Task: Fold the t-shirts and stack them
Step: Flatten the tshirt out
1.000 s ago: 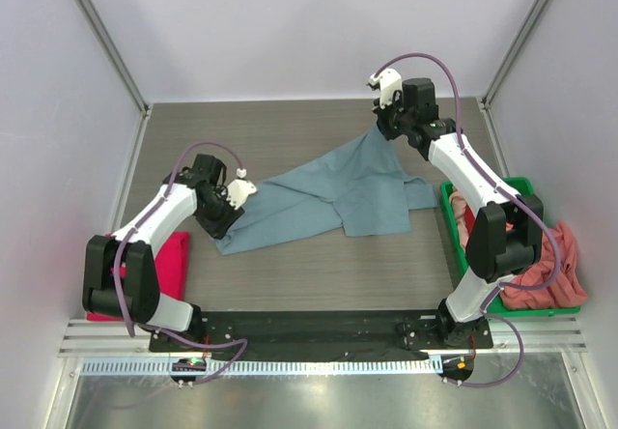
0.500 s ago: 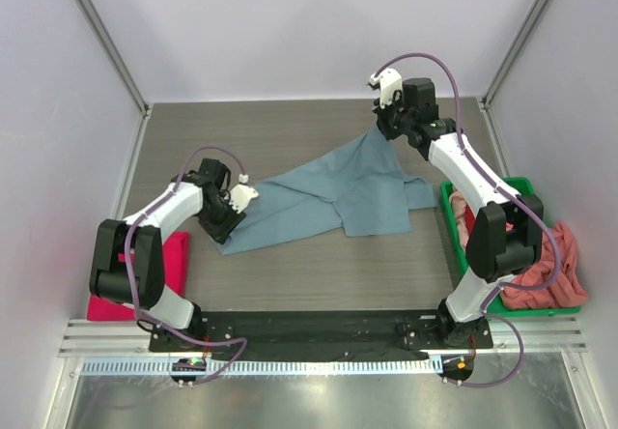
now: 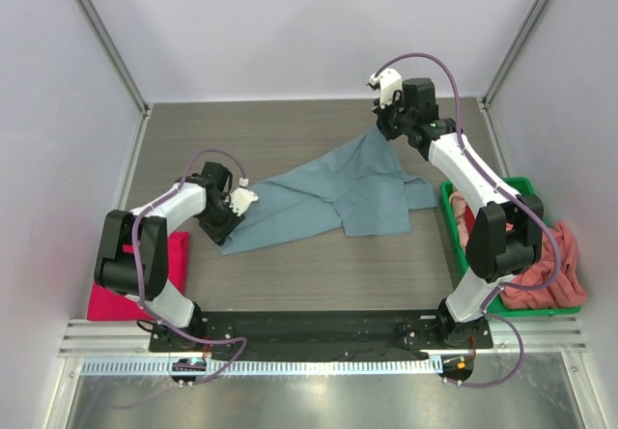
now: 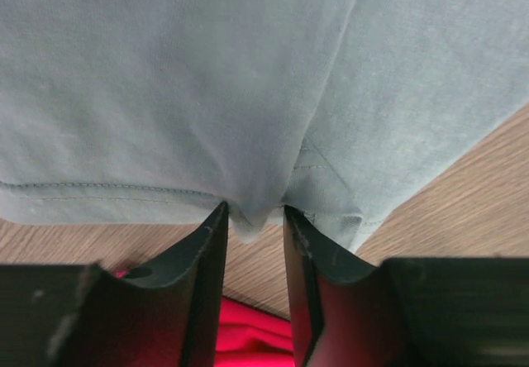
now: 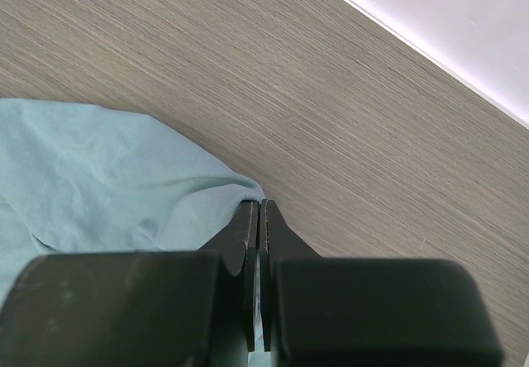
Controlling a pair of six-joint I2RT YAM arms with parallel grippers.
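A dusty grey-blue t-shirt (image 3: 333,187) lies spread and rumpled across the middle of the table. My left gripper (image 3: 224,224) is at its near-left hem. Its jaws are closing around a puckered nub of the hem (image 4: 248,222), with the cloth (image 4: 207,86) filling the view above. My right gripper (image 3: 382,131) is shut on the shirt's far corner (image 5: 198,193) and holds it well above the table, with the jaws (image 5: 260,206) pressed together. A magenta-pink shirt (image 3: 145,274) lies folded at the near left, and it shows red below the left fingers (image 4: 248,334).
A green plastic bin (image 3: 452,218) stands at the right edge and holds a salmon-pink shirt (image 3: 555,265) that spills over its rim. White walls close in the table at the back and sides. The arm bases sit on a black plate (image 3: 319,325) at the near edge.
The left arm's elbow has swung in toward the table while its gripper stayed at the hem. The right arm and the shirt have not moved.
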